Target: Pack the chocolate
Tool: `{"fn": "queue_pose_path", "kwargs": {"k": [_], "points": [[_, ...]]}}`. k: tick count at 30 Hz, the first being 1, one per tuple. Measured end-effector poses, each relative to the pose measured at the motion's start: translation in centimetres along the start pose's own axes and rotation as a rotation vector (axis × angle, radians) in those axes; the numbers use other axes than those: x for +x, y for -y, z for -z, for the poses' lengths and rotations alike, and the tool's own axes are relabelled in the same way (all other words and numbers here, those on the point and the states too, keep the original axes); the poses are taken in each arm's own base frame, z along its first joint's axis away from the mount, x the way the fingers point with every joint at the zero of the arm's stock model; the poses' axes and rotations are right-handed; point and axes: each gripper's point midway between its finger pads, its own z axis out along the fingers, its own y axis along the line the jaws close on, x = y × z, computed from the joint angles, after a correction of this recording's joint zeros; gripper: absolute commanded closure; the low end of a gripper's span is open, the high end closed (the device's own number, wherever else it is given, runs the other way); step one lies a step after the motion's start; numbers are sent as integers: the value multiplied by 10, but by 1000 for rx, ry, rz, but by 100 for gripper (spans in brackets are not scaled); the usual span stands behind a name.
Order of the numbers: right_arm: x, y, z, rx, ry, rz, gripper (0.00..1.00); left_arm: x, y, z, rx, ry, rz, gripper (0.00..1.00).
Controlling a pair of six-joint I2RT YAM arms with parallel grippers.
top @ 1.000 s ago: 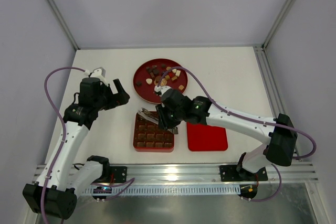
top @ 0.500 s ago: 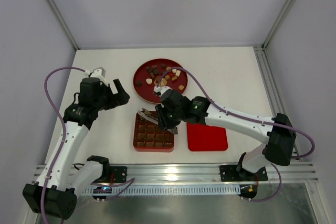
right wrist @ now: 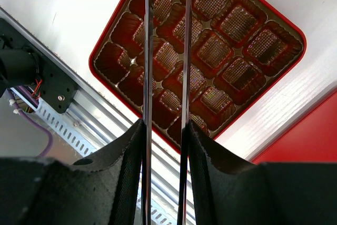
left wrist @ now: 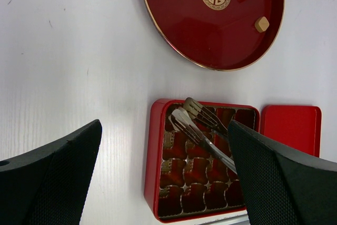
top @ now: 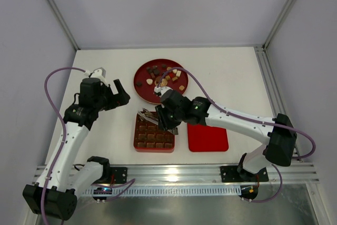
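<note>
The chocolate (top: 166,77) lies as several dark, brown and cream pieces on a round red plate (top: 138,75), which also shows in the left wrist view (left wrist: 221,40). My right gripper (top: 164,117) is shut on metal tongs (top: 150,115) that reach over the far left corner of the red grid box (top: 152,136). In the right wrist view the tongs (right wrist: 148,51) stand slightly apart over the box (right wrist: 295,32). Its compartments look empty. A pale patch sits between the tong tips; I cannot tell what it is. My left gripper (top: 120,94) is open and empty, left of the box.
The flat red lid (top: 208,138) lies right of the box, with a clear gap between them. An aluminium rail (top: 174,175) runs along the near table edge. Frame posts stand at the back corners.
My right gripper and the tongs have stayed in place over the box. The left arm has not moved.
</note>
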Motion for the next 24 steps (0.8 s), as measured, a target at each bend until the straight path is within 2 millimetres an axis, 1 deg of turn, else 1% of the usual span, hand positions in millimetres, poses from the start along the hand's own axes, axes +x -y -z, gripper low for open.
{"fn": "queue_pose_path", "kwargs": {"k": [16, 24], "points": [[0, 0, 0, 1, 1, 0, 60, 0, 0, 0, 0, 0, 0, 0], [-6, -3, 5, -7, 16, 1, 60, 0, 0, 0, 0, 0, 0, 0]]}}
